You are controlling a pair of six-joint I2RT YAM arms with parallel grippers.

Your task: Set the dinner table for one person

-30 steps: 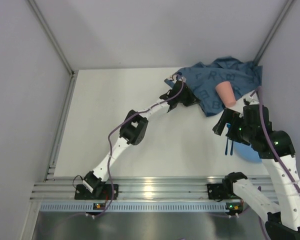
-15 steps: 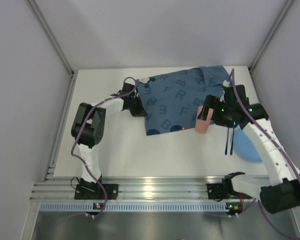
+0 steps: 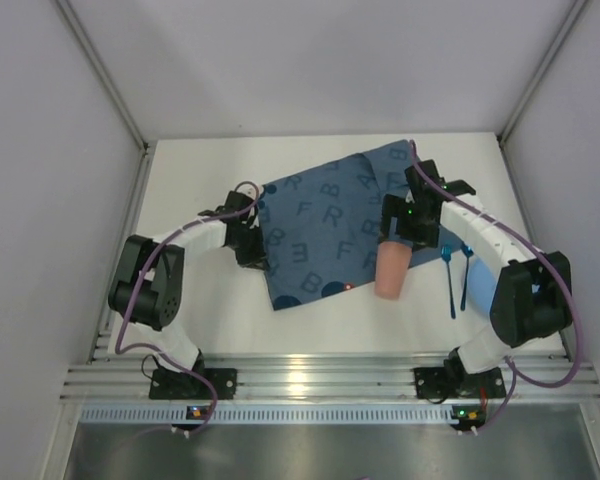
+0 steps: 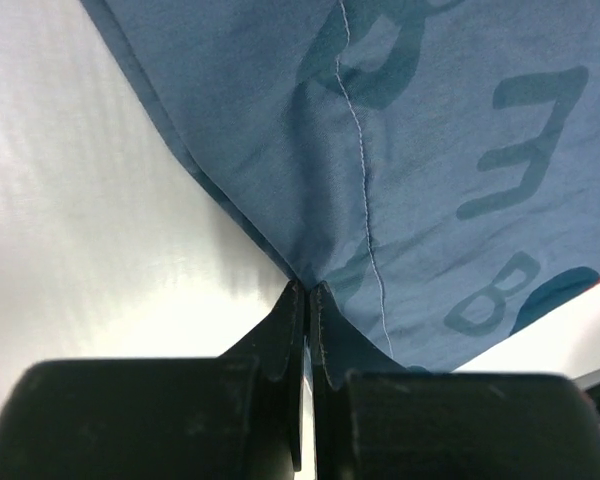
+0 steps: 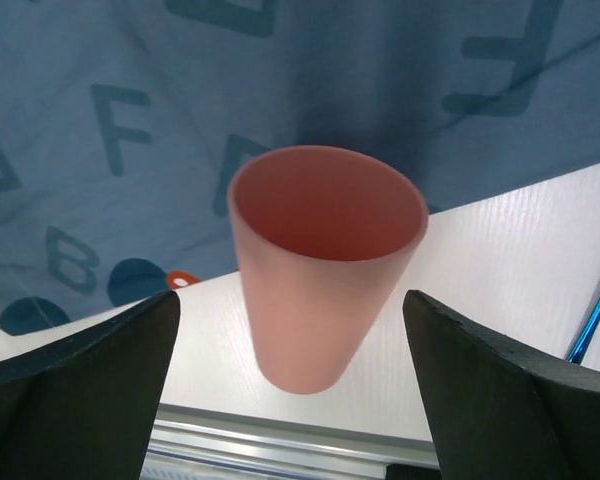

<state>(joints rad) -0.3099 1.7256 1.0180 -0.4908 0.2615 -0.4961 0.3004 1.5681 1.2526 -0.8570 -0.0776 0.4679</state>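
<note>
The dark blue letter-printed placemat (image 3: 325, 230) lies spread on the white dinner table (image 3: 195, 180). My left gripper (image 3: 254, 248) is shut on the placemat's left edge (image 4: 280, 150), and the cloth puckers at the fingertips (image 4: 308, 288). A pink cup (image 3: 391, 270) is tipped at the mat's near right edge, mouth toward my right gripper (image 3: 404, 238) and base toward the near rail. In the right wrist view the cup (image 5: 320, 270) sits between the open right gripper (image 5: 290, 300), with a clear gap on each side.
Two blue spoons lie on the table right of the cup. A light blue plate (image 3: 482, 285) is beside them, partly under the right arm. The metal rail (image 3: 300, 380) runs along the near edge. Grey walls close in the table.
The placemat has been pulled from the far right corner toward the middle and spread flat. The cup has come along at the mat's near right edge.
</note>
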